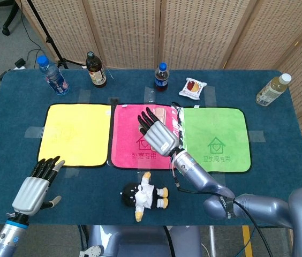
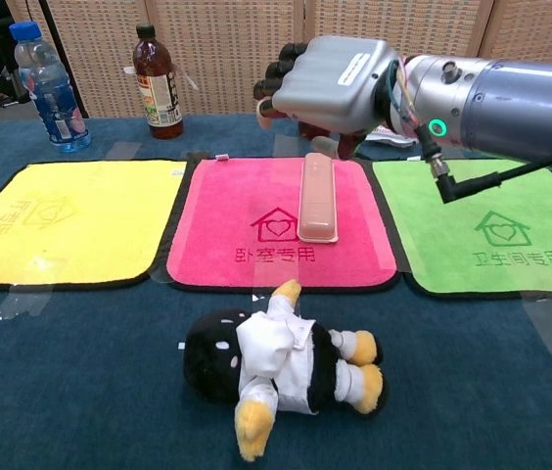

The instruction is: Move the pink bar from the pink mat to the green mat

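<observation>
Hovering over the pink bar point(image 2: 316, 197), right robot hand point(image 2: 332, 84) (fingers spread, empty)

On my table point(image 1: 279, 160), a yellow mat point(image 1: 76, 134) lies toward the left edge, its corners taped down. Along the far edge I see a clear water bottle with a blue cap point(image 1: 52, 76) near the left corner, then a brown bottle with a black cap point(image 1: 96, 70), then a dark cola bottle with a blue cap point(image 1: 161, 77) about midway. Just right of that lies a small white snack packet point(image 1: 193, 88). A pale drink bottle point(image 1: 272, 90) stands by the far right corner. Near the front edge, a black plush penguin in a white shirt point(image 2: 281, 362) lies on its side.
</observation>
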Available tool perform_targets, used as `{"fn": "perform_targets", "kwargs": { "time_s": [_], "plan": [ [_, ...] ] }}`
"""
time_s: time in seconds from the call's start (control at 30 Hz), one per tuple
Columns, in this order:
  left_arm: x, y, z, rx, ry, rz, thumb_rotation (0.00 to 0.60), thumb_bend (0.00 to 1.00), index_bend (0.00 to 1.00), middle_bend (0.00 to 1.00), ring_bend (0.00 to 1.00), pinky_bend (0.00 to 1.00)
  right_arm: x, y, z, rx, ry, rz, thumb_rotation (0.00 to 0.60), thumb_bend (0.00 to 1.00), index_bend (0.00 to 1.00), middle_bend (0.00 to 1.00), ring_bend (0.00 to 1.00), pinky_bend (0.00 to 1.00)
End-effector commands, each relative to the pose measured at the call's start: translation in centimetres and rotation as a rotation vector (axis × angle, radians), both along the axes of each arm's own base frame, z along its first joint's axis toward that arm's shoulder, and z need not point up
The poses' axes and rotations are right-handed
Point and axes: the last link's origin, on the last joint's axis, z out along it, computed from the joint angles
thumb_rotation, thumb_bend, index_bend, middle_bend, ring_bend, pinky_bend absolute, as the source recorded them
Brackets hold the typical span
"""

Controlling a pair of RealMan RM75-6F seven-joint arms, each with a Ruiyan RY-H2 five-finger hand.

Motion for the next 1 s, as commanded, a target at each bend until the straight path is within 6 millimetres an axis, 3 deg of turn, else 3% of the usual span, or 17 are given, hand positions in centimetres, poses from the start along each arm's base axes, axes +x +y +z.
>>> {"fn": "perform_targets", "kwargs": {
  "time_s": [0.03,1.0],
  "plan": [
    [0.0,0.0,-0.1,-0.003,-0.002,-0.002,0.600,0.18,0.03,0.00,0.00,0.02,-0.1,-0.2,-1.7,0.019,0.066,0.017,0.600,0.57,0.21,0.10,0.00,0.00],
    [-0.1,0.0,-1.4,-0.063,-0.008,0.004,0.600,0.18,0.04,0.00,0.00,0.02,-0.2,-3.9,-7.3,0.054,0.214,-0.032,0.600,0.57,0.23,0.12,0.00,0.01]
  ]
}}
